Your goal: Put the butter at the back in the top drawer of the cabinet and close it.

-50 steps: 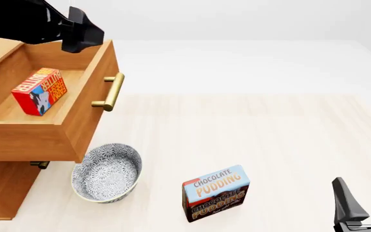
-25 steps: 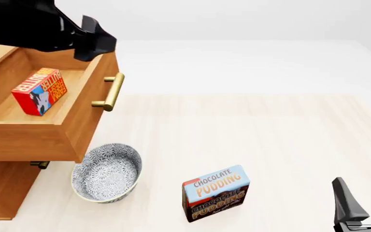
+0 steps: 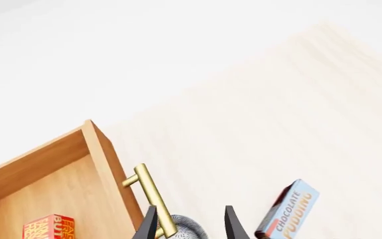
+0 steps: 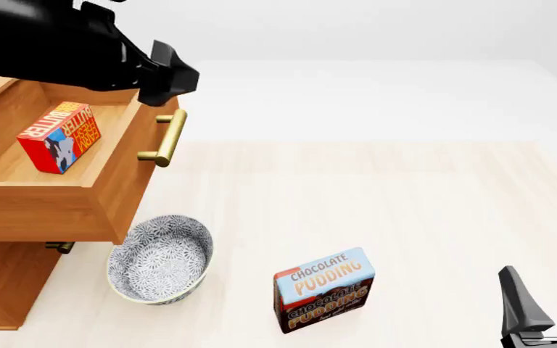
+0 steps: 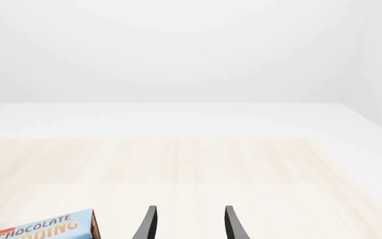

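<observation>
From the front we look down over the table (image 4: pixel 405 217), the cabinet (image 4: pixel 8 283) at left. Our left wrist view hangs above the top drawer (image 3: pixel 51 189), looking down past its handle (image 3: pixel 152 201). The right wrist view sits low, facing the far wall — all three share the pudding box (image 4: pixel 324 290).

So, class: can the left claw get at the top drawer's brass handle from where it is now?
Probably yes. The left claw hangs open just above the handle, empty, with nothing between them; the butter already lies inside the open top drawer.
</observation>
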Controlling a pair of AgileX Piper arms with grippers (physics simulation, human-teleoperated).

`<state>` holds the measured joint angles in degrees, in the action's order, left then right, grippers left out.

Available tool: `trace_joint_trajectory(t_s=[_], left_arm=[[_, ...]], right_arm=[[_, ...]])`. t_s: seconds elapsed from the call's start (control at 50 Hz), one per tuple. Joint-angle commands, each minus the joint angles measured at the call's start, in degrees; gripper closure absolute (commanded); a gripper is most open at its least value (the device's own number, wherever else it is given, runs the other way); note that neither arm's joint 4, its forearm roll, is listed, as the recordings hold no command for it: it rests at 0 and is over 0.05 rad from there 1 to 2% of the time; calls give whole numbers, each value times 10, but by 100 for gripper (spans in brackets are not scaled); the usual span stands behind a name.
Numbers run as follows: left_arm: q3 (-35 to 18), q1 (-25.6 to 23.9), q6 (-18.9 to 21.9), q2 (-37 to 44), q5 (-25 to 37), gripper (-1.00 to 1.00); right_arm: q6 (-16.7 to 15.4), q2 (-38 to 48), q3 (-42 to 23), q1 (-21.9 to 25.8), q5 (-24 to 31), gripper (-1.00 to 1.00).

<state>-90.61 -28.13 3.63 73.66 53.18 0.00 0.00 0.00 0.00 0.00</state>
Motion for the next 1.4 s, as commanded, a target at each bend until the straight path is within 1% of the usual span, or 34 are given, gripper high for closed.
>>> trace_joint_trajectory(t_s=[0.02,0.12,0.4,0.54,0.58,0.62,0.72,1.04,1.14,1.4], left_arm=[[5,-19,-6,13,-12,-100],[17,-24,-3,17,-22,-100],[29,-47,-10,37,-39,-100],[44,-59,-14,47,-56,-100],[45,-56,-11,46,-58,-100],[39,-58,-18,49,-54,-100],[52,-61,-15,51,-63,-100],[68,-67,-18,70,-82,-100],[63,-71,-22,82,-85,-100],[72,-68,-22,101,-101,-100]], right_arm=[[0,0,0,0,0,-100],[0,0,0,0,0,-100],[0,0,0,0,0,-100],[0,0,0,0,0,-100],[0,0,0,0,0,-100],[0,0,0,0,0,-100],[0,0,0,0,0,-100],[0,0,0,0,0,-100],[0,0,0,0,0,-100],[0,0,0,0,0,-100]])
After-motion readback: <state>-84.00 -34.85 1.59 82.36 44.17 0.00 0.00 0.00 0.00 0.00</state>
